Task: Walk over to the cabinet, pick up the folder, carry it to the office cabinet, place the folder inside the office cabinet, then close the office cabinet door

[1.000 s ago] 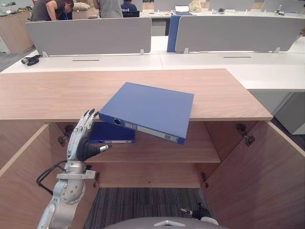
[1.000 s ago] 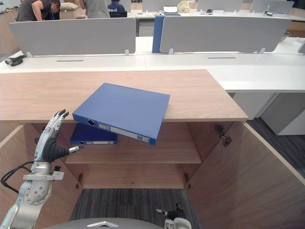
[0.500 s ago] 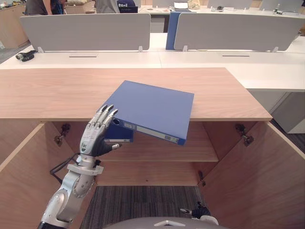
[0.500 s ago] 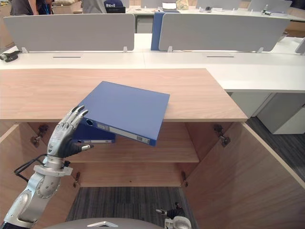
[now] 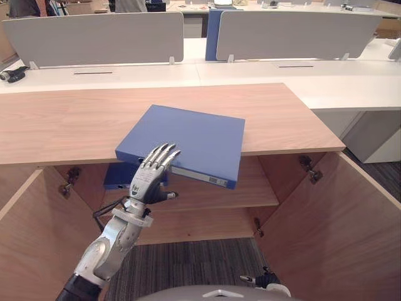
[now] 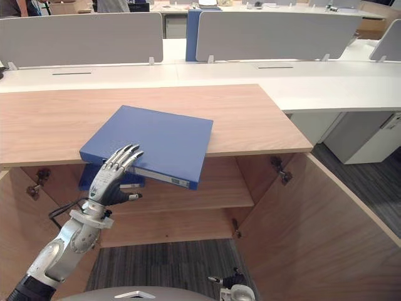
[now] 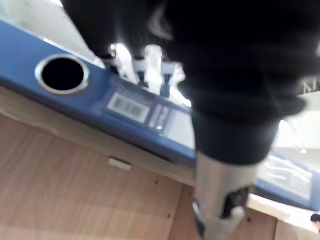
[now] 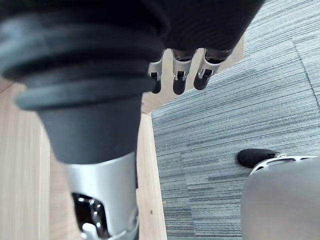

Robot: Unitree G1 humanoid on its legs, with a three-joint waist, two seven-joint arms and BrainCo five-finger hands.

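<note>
Open-plan office: white desks (image 5: 250, 72) with grey partition screens (image 5: 94, 34) at 12 o'clock, grey carpet (image 8: 240, 110) underfoot.

- Close in front stands a light-wood cabinet; its flat top serves as a bench (image 5: 62, 122). Both doors hang open, the left door (image 5: 31, 238) at 8 o'clock and the right door (image 5: 332, 232) at 4 o'clock. One wooden shelf (image 5: 250, 194) is inside.
- Progress, as I judge it: the walk to the cabinet looks done. The pick-up is in hand but not made. Carrying, placing inside and closing the door are all left.
- The flat blue lever-arch folder (image 5: 188, 141) lies near the middle of the bench, skewed, with its spine edge overhanging the front lip. No hand holds it.
- The left hand (image 5: 149, 179) is raised at the folder's 7 o'clock, by the near-left end of the spine. Its fingers (image 6: 125, 157) are straight and slightly fanned, with nothing in them. I cannot tell whether the tips touch the cover.
- The right hand (image 8: 177, 75) hangs low over the carpet with loose, uncurled fingers, empty.
- Look of the folder: rigid board covers in an even matte blue, closed. The spine has a metal-ringed finger hole (image 7: 62, 73) and a pale label strip (image 7: 129, 106).
- A second blue folder (image 5: 119, 177) lies flat on the shelf, under the overhang at 7 o'clock.
</note>
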